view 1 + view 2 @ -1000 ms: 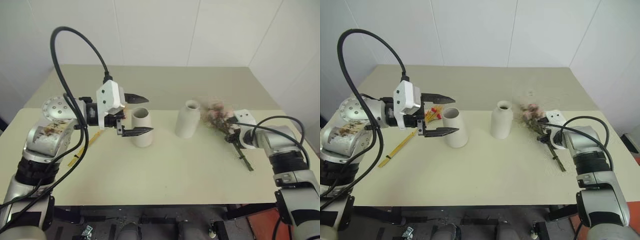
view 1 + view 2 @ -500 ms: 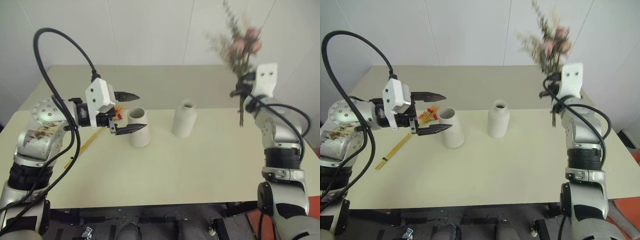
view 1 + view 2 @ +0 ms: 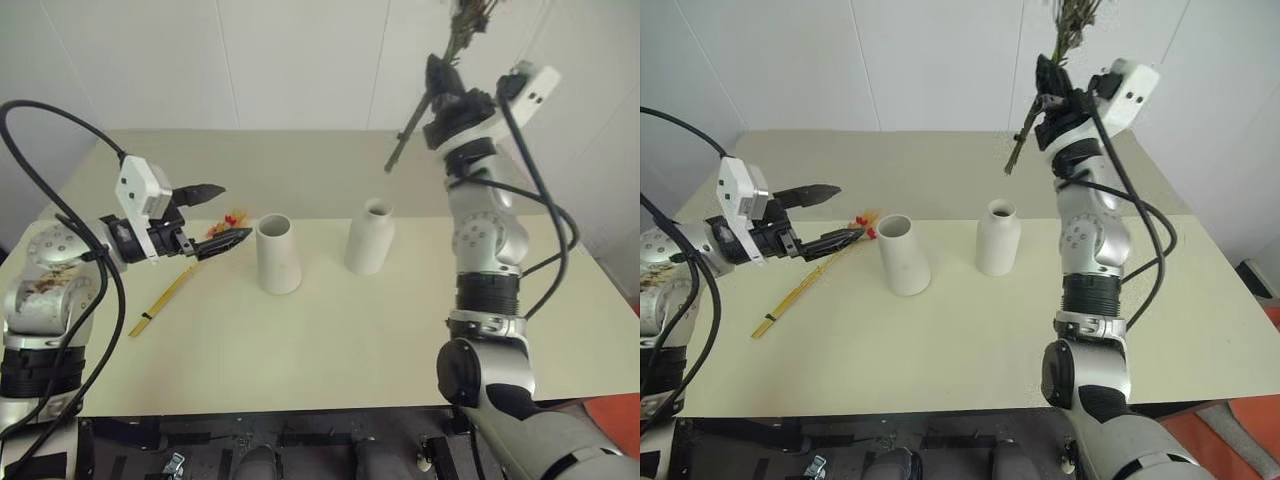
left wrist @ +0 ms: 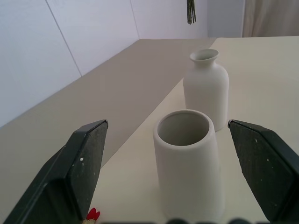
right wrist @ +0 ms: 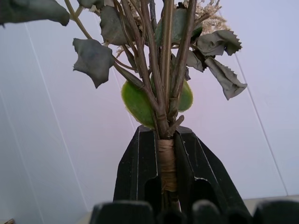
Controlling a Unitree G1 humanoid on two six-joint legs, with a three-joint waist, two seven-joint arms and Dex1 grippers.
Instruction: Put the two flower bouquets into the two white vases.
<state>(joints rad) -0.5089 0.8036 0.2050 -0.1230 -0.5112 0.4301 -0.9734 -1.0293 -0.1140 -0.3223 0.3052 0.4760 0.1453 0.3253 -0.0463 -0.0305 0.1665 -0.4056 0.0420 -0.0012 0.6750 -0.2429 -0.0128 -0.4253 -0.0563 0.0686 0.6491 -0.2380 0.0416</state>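
Lifting done: table (image 3: 330,340) spans frame centre, and right arm has swung up from the right edge to upper right. Right gripper (image 5: 164,161) is clamped on the wrapped stems of the rose bouquet (image 3: 1065,30), which now hangs upright, stem ends above and just right of the bottle-shaped vase (image 3: 368,237) at centre. That sets up insertion into its narrow neck. Tapered vase (image 3: 277,254) sits left of it, empty. Left gripper (image 3: 213,214), jaws wide and holding nothing, has backed left. Wheat-stalk bouquet (image 3: 180,283) lies on the table, centre left, untouched.
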